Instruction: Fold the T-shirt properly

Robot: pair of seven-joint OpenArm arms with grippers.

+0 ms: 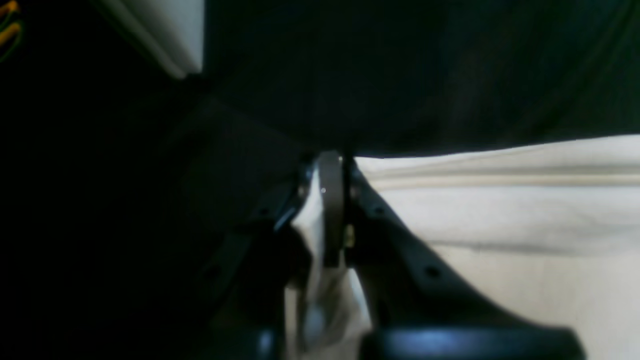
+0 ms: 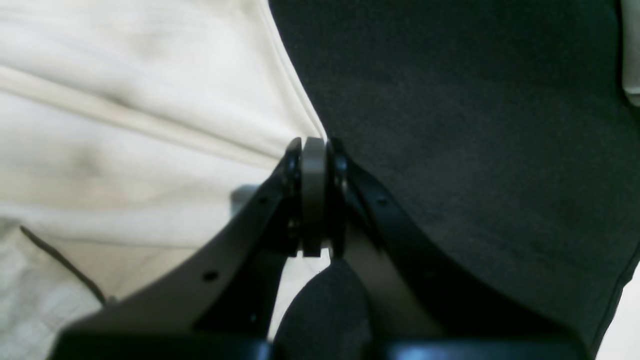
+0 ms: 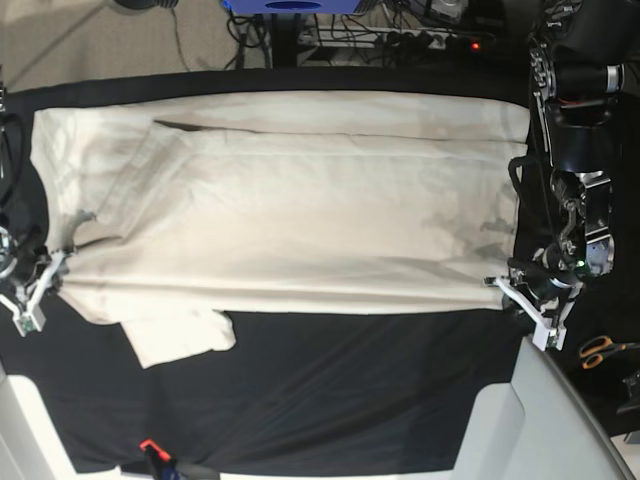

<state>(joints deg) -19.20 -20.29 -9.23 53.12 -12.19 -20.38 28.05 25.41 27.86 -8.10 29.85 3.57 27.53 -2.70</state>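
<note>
The cream T-shirt (image 3: 290, 210) lies spread wide over the black table cloth (image 3: 350, 390), with one sleeve (image 3: 180, 338) sticking out at the lower left. My left gripper (image 3: 522, 297) is at the shirt's lower right edge. In the left wrist view its jaws (image 1: 332, 167) are shut, with cream fabric (image 1: 500, 220) pinched between them. My right gripper (image 3: 50, 272) is at the shirt's lower left edge. In the right wrist view it (image 2: 314, 146) is shut right on the hem, where the shirt (image 2: 125, 125) meets the black cloth (image 2: 475, 125).
Orange-handled scissors (image 3: 601, 350) lie at the right, beyond the left arm. A pale grey surface (image 3: 530, 425) fills the bottom right corner. A small red-tipped item (image 3: 150, 447) sits at the bottom edge. Cables and a power strip (image 3: 400, 35) run along the top.
</note>
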